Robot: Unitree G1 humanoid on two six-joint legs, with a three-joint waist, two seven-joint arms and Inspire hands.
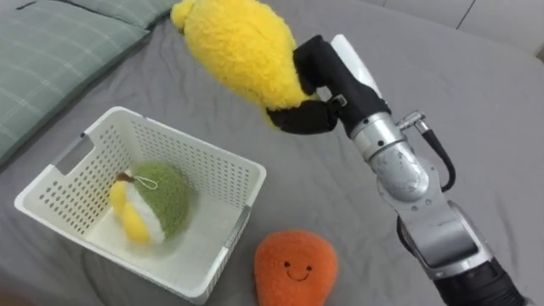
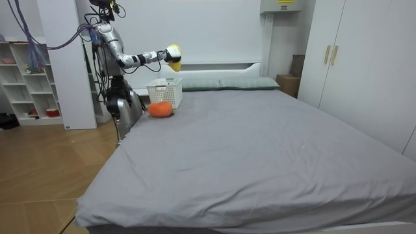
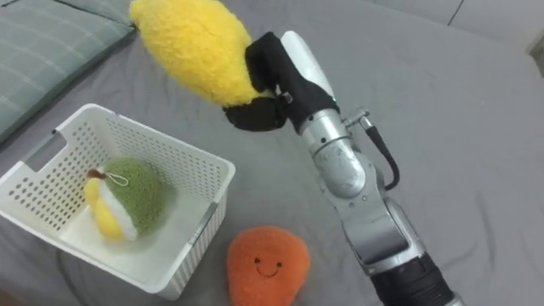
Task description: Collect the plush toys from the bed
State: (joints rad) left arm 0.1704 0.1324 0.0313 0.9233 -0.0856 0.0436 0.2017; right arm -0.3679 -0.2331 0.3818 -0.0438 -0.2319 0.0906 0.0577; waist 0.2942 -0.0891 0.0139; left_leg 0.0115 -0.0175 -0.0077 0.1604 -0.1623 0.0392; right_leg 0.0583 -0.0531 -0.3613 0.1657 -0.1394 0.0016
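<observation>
Right hand [image 1: 313, 78] clutched the yellow toy [image 1: 238, 47] at upper centre over the grey bed [image 1: 340, 200], basket [image 1: 195, 149] and orange toy [image 1: 295, 268] below.

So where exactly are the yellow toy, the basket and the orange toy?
yellow toy [image 1: 238, 47], left eye view, fluffy middle.
basket [image 1: 217, 170], left eye view, far wall.
orange toy [image 1: 295, 269], left eye view, smiling face.

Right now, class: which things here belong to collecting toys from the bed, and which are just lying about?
Job: yellow toy, held by right robot hand; green toy in basket; orange toy on bed.
Lying about: pillow; shelf; wardrobe.
</observation>
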